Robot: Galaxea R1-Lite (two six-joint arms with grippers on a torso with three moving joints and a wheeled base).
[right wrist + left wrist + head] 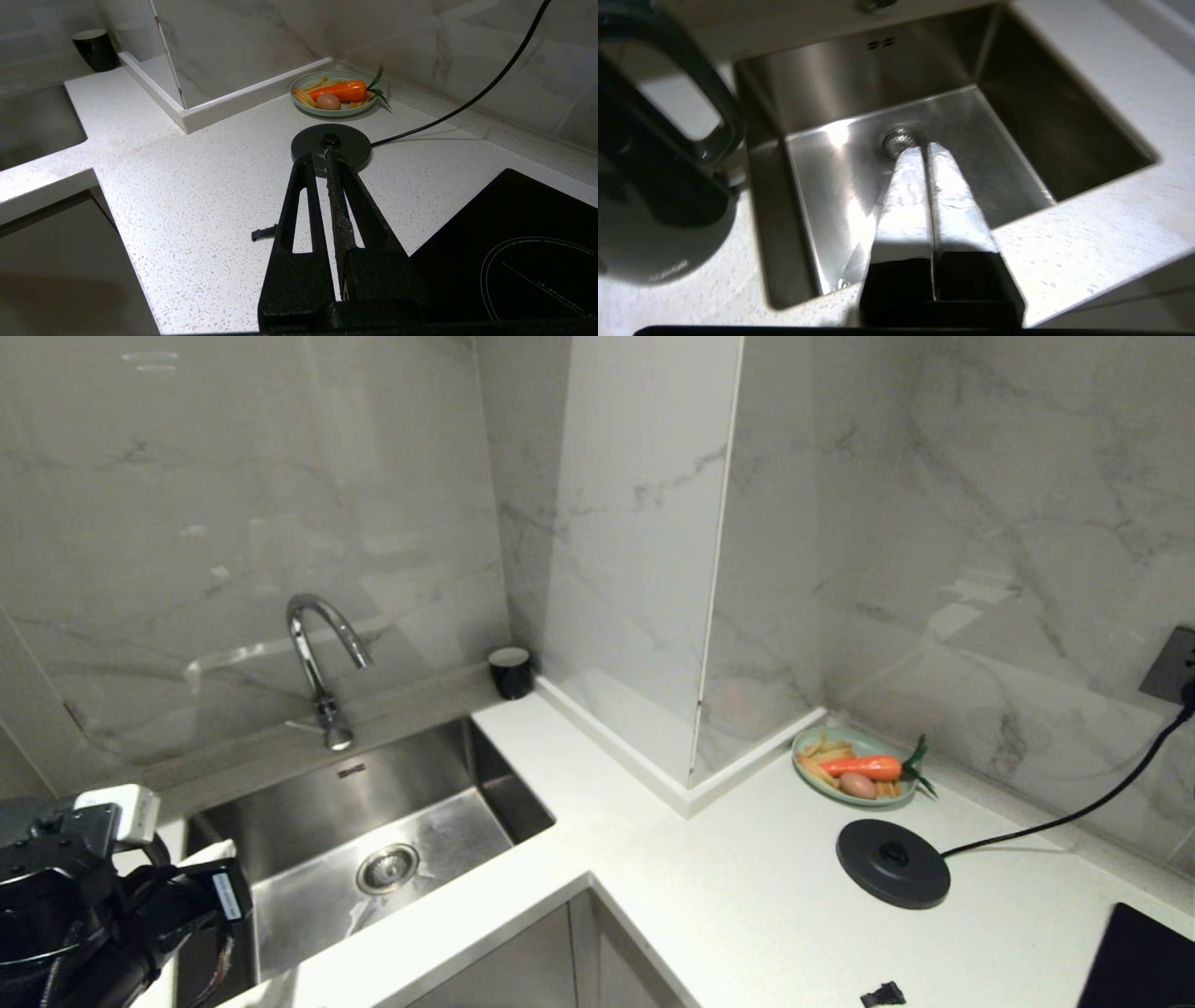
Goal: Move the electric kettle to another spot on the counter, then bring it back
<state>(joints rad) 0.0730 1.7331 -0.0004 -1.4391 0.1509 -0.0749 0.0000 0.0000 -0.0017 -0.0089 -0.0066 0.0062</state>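
Kettle (654, 186) stands on the counter (1087, 224) at the sink's nine o'clock; left gripper (924, 154), pinched shut on nothing, apparently must reopen and grasp its handle for the return.

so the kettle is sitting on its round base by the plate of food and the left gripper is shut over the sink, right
Not quite: the round base by the plate is bare. The left wrist view shows the kettle on the counter beside the sink. The left gripper is shut.
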